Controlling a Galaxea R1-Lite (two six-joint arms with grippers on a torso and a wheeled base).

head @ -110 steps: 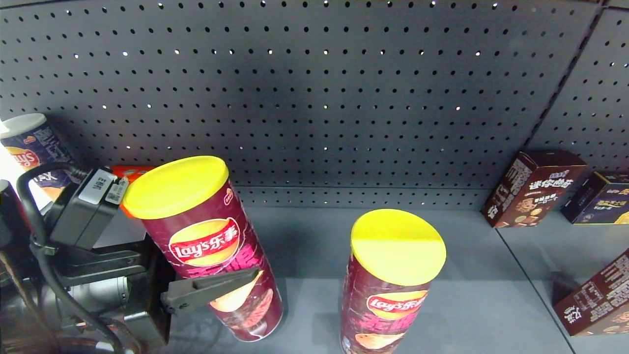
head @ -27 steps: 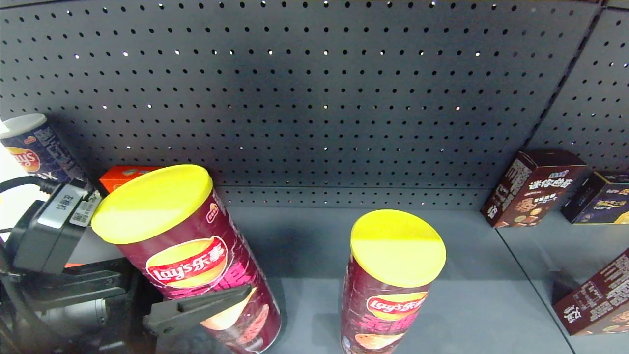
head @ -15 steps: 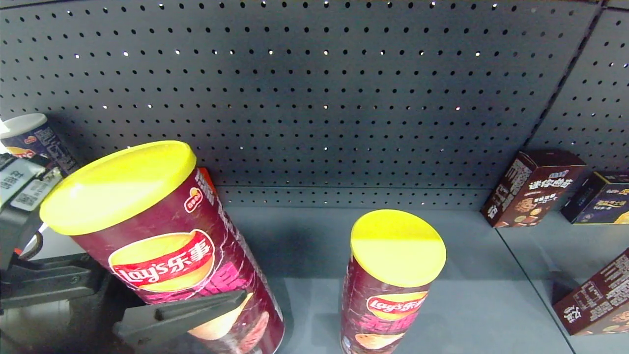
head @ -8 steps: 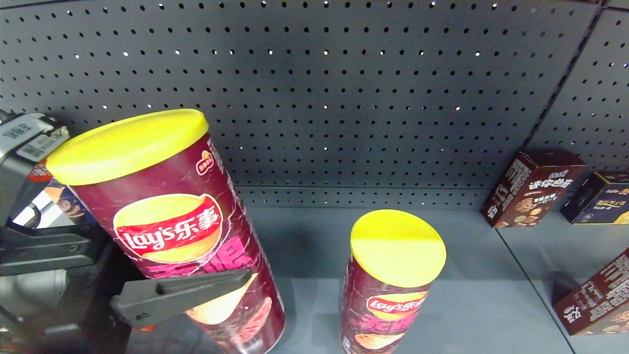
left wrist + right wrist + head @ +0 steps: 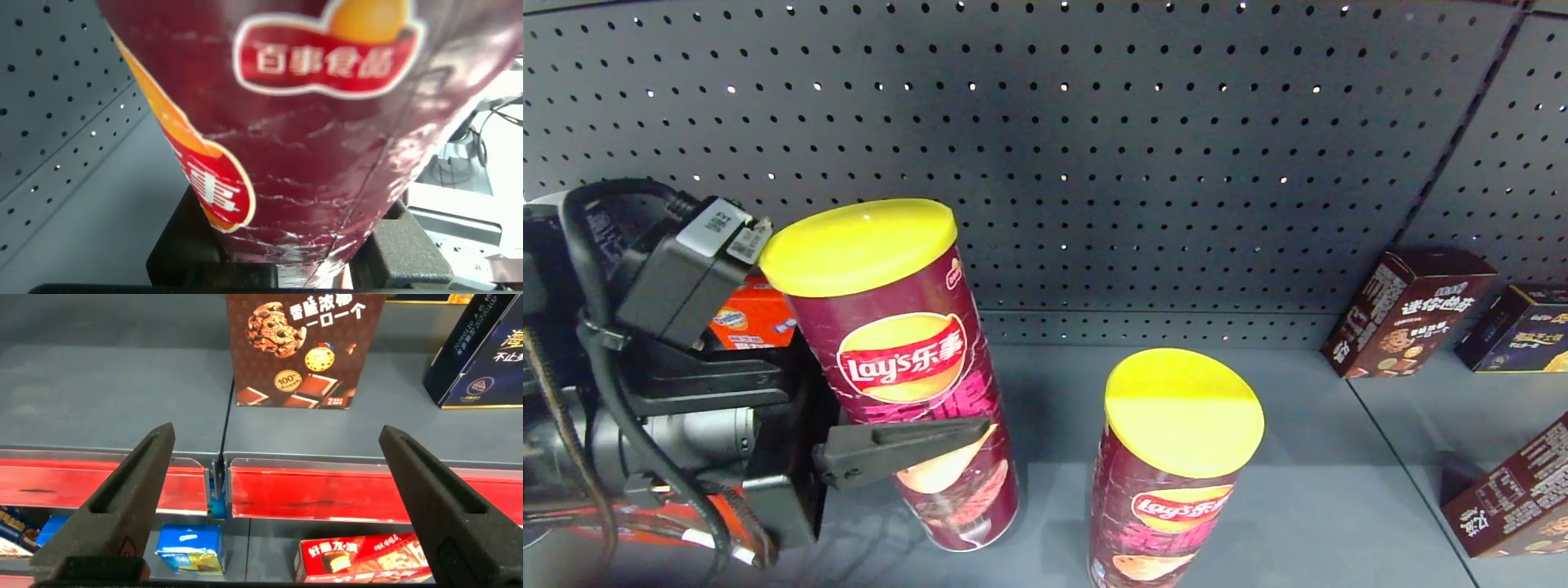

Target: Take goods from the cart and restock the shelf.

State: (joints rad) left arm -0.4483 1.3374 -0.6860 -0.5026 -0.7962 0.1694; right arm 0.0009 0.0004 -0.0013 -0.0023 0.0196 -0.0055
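At the shelf, held chip can now nearer the standing can

On the shelf, one chip can sits left, within the left tool; a second can stands right of it, boxes farther right against the pegboard

Maroon chip can gripped between dark claw fingers; perforated back panel, grey shelf board beside it.
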